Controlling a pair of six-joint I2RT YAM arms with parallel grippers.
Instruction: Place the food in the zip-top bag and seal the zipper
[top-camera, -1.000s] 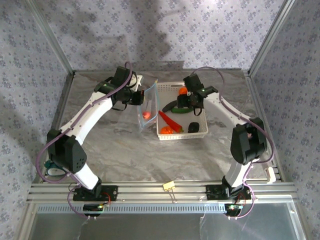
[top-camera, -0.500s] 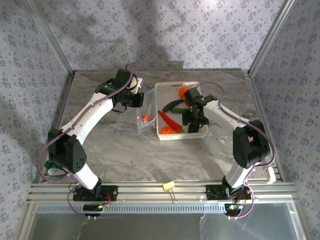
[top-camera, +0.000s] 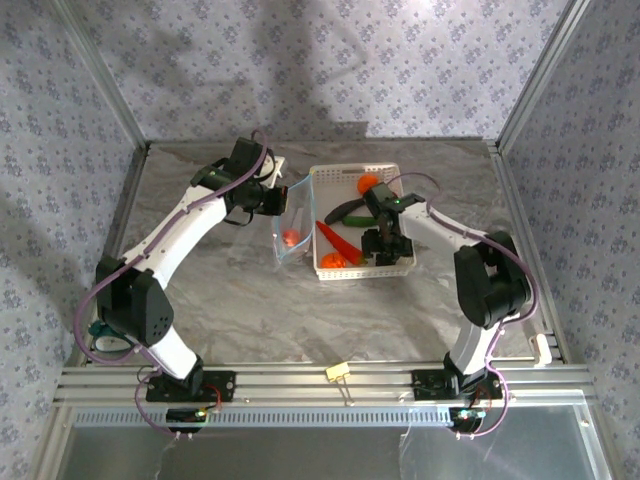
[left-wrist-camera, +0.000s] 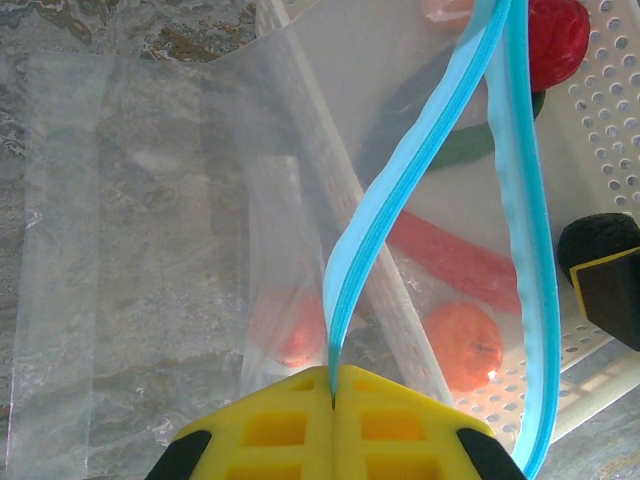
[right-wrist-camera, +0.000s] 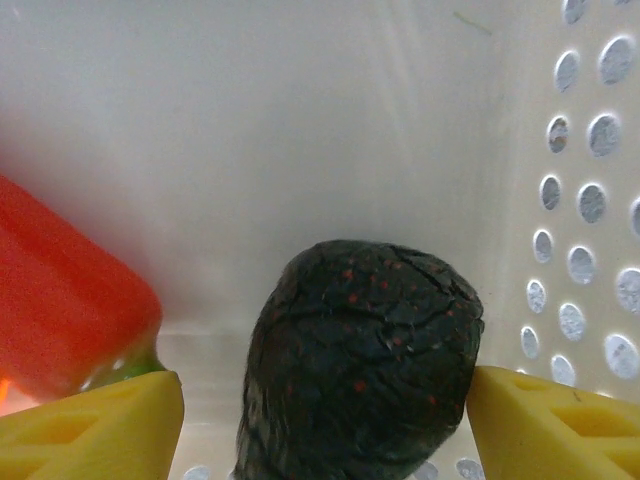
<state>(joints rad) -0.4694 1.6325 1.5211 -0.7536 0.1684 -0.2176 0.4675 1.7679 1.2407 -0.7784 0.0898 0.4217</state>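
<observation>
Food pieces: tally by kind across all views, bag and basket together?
Orange round fruits: 2
Red pepper: 1
Red round piece: 1
Dark green cucumber: 1
Dark pieces: 2
Reddish piece in the zip-top bag: 1
Total: 8

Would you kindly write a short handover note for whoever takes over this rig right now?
Left gripper: shut on the zipper, holding the zip-top bag with its mouth open beside the basket.
Right gripper: open, in the basket, fingers straddling a dark piece.
Done: one red piece is in the bag.
Left: bag the dark pieces, red pepper, red round piece, cucumber and orange fruits, then seal the zipper.
</observation>
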